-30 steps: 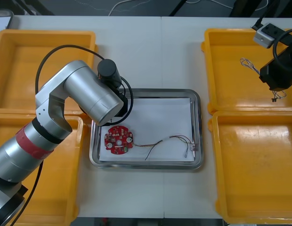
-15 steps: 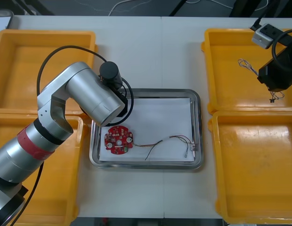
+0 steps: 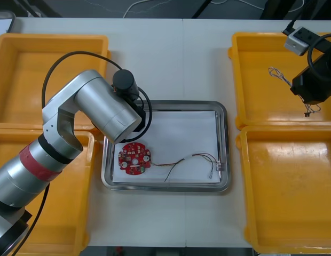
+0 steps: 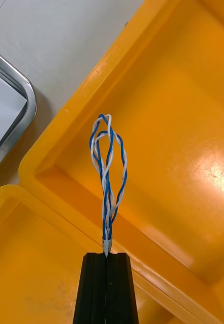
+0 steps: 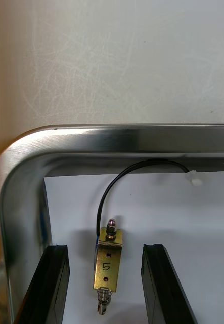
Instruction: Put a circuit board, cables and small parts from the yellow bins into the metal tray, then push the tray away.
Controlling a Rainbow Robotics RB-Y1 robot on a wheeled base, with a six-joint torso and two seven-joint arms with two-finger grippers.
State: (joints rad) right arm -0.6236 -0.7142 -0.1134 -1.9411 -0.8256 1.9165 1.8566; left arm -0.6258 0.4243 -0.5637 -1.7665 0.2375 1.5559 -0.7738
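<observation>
at the middle of the bench (image 3: 181, 58) lies the metal tray (image 3: 165, 188), white inside. the left tool (image 5: 104, 249) hangs low over the tray's corner nearest the bench's far left corner. its fingers are wide apart, one on each side of a small metal part (image 5: 107, 263) that lies on the white lining and touches neither finger. a black cable (image 5: 117, 182) loops from that part toward the tray's rim. toward the near edge from there, a round red circuit board (image 3: 134, 158) lies flat in the tray, and a red and yellow cable (image 3: 181, 160) lies beside it, running toward the bench's right edge. the right tool (image 4: 106, 258) is above the yellow bin (image 3: 239, 80) at the far right corner, its fingers closed on the middle of a twisted blue and white cable (image 4: 109, 167), whose loop reaches out beyond the fingertips over the bin.
</observation>
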